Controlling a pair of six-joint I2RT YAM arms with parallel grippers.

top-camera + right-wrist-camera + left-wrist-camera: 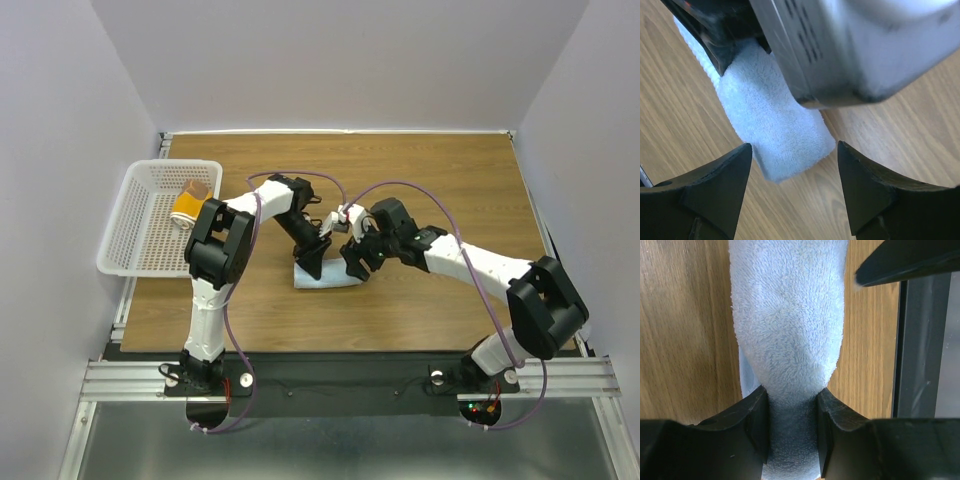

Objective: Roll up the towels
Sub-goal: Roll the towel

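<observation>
The light blue towel (pixel 330 282) lies near the middle of the table as a thick rolled bundle. My left gripper (pixel 312 262) comes down on its left part. In the left wrist view, that gripper (pixel 792 412) is shut on the blue towel (pixel 790 315), both fingers pressed into the pile. My right gripper (pixel 355 264) hovers at the towel's right end. In the right wrist view it (pixel 794 147) stands open, with the towel's end (pixel 772 120) lying just beyond its fingertips, untouched. The mustard-yellow towel (pixel 190 205) sits rolled in the basket.
A white perforated basket (pixel 140 245) hangs over the table's left edge. In the right wrist view, the left arm's grey wrist body (pixel 850 45) fills the top, close above the towel. One right finger (pixel 905 262) shows at the top right of the left wrist view.
</observation>
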